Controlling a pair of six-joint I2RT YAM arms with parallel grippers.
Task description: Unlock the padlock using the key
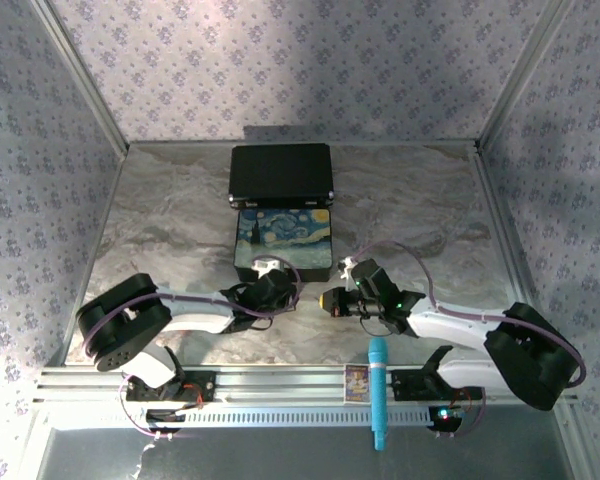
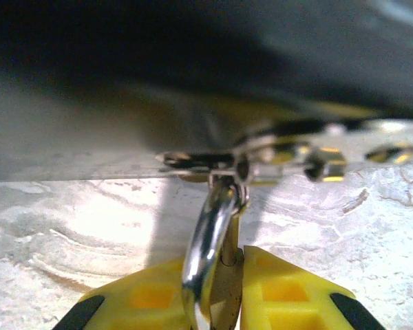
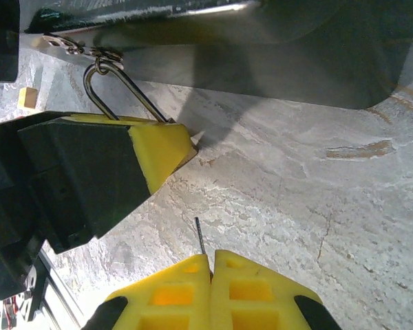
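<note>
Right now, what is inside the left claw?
The padlock, its silver shackle and a strip of brass body showing. The fingers of the left claw cover the rest.

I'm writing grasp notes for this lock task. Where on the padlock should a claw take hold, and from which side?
Grip the padlock by its brass body, across its thin width, coming from the near side, away from the box. Its shackle is hooked through the box's hasp, so only the body points free toward the arms; the left claw sits there.

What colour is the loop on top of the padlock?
Shiny silver. The padlock's shackle shows best in the left wrist view.
</note>
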